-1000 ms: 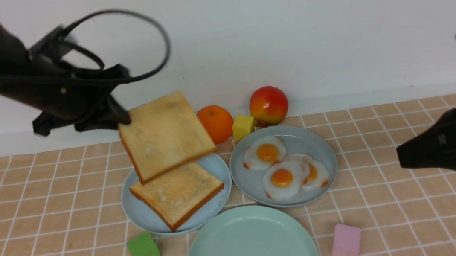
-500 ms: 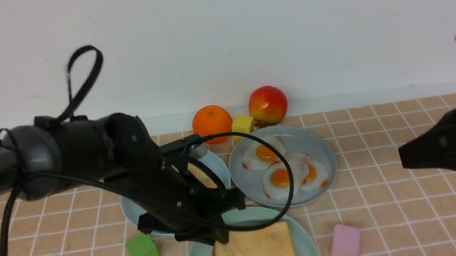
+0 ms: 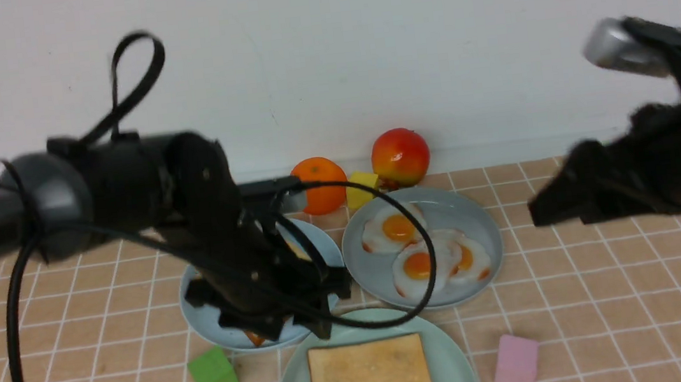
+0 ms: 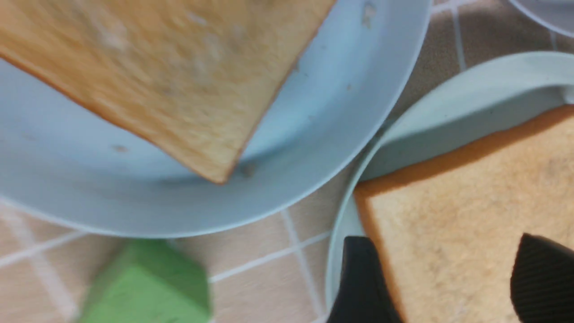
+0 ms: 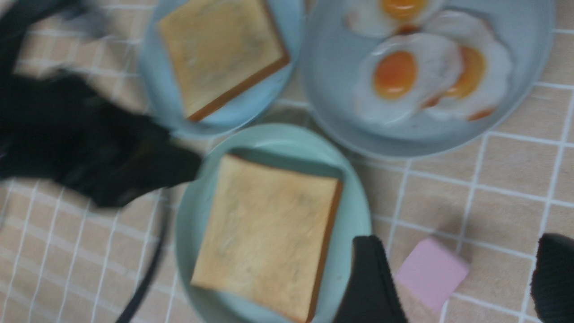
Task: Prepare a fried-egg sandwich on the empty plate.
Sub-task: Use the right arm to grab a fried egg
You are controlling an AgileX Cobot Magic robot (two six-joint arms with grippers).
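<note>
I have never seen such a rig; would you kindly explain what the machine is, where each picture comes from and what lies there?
It is a two-armed robot. The front view looks forward from between the arms; the other two come from wrist cameras. One toast slice lies on the mint plate, a second slice on the sky-blue plate, three fried eggs on the grey-blue plate. Behind sit an orange and an apple; a yellow block, green block and pink block lie around. The left end effector and right end effector are both open, holding nothing.
</note>
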